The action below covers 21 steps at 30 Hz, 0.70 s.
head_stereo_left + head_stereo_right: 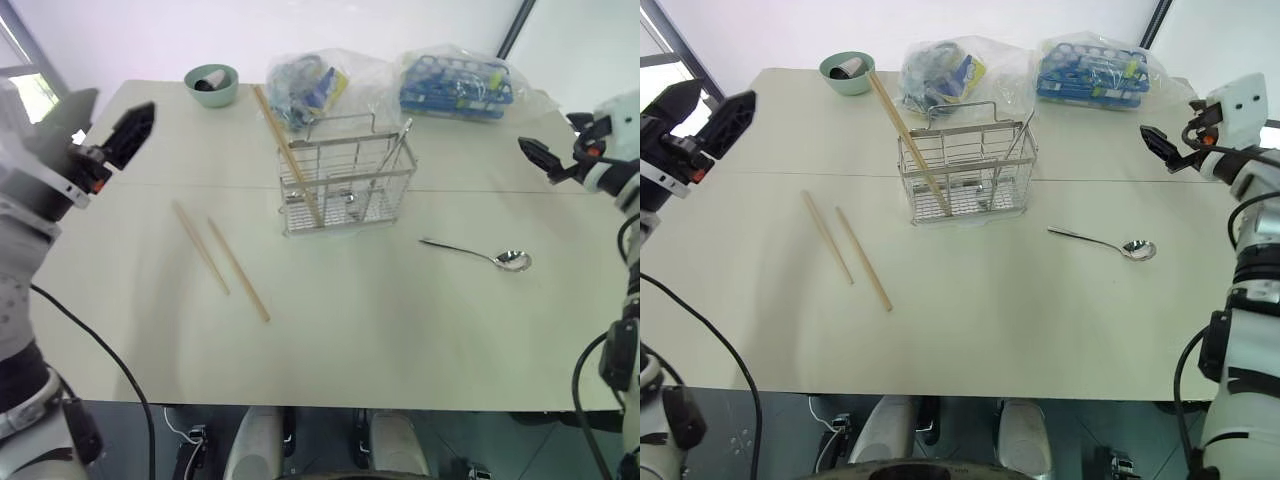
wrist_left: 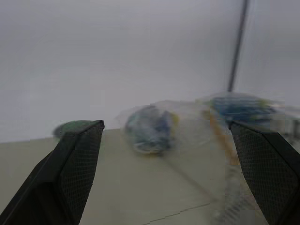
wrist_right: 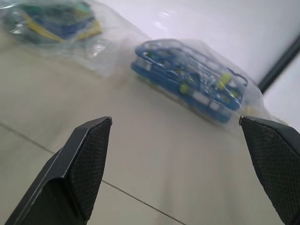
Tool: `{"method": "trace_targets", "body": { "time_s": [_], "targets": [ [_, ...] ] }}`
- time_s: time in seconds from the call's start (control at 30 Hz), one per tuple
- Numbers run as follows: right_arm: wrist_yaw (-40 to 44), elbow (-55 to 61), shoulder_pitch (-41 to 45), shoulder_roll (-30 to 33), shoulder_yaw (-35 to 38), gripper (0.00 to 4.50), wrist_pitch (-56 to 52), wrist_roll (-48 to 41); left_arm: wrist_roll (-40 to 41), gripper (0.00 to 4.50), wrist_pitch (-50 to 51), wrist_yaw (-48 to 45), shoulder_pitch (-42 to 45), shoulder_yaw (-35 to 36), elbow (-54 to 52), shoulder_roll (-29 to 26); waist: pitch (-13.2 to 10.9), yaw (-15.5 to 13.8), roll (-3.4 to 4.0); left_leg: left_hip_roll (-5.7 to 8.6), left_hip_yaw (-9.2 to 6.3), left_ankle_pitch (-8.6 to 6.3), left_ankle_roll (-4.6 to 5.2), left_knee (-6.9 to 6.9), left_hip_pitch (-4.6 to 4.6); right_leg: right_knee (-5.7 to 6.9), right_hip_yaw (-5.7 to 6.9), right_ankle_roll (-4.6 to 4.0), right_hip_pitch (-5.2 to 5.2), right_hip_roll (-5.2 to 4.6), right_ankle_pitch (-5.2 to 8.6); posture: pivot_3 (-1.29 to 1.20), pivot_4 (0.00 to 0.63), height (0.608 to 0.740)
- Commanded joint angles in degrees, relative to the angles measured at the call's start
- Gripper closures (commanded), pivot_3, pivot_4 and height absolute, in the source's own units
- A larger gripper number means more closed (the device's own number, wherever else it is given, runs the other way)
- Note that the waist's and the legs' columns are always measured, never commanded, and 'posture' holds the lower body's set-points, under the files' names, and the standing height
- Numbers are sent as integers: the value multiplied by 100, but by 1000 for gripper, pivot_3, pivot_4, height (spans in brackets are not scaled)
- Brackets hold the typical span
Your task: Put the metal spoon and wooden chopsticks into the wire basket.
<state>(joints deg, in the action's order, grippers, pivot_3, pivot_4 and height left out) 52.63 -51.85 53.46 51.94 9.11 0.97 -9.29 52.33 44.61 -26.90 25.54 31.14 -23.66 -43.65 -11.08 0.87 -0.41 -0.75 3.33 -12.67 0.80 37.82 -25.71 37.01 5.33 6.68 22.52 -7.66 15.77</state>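
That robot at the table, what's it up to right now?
It is tidying cutlery into the wire basket. One wooden chopstick and a metal utensil already lean inside it. Two more chopsticks lie on the table to the basket's left, and the metal spoon lies to its right. The left gripper and right gripper are both open, raised at the table's sides, holding nothing.
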Motion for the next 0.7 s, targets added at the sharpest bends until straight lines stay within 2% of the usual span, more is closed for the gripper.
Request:
{"method": "trace_targets", "body": {
  "time_s": [0.03,0.17,0.27,0.47,0.7],
  "targets": [
    [1240,-281,272,130,-469,0,86,273,837,27,433,-817,-75,-441,-520,-332,-1,5,0,0,1,0,0,0,0,1,0,0,0,0,0,0,150,710],
    [2431,-530,448,83,-1035,0,142,588,908,27,486,-1769,-359,-1143,-891,-686,-14,13,21,2,18,0,0,1,0,4,-16,0,8,-1,0,0,150,710],
    [2832,-795,596,7,-1327,0,223,840,599,27,348,-1973,-239,-1641,-857,-725,-19,11,29,0,20,8,-13,1,0,9,-18,0,15,4,0,0,150,710],
    [3027,-1502,949,-236,-1866,0,98,1519,227,27,159,-2227,155,-2287,-788,-603,-20,3,28,1,25,10,-16,2,-1,9,-23,0,17,5,0,0,150,710],
    [2914,-1972,1047,-405,-2136,0,91,1991,-13,27,82,-2271,333,-2464,-756,-547,-20,0,28,2,27,11,-17,2,-1,9,-25,0,17,4,0,0,150,710]
  ]
}}
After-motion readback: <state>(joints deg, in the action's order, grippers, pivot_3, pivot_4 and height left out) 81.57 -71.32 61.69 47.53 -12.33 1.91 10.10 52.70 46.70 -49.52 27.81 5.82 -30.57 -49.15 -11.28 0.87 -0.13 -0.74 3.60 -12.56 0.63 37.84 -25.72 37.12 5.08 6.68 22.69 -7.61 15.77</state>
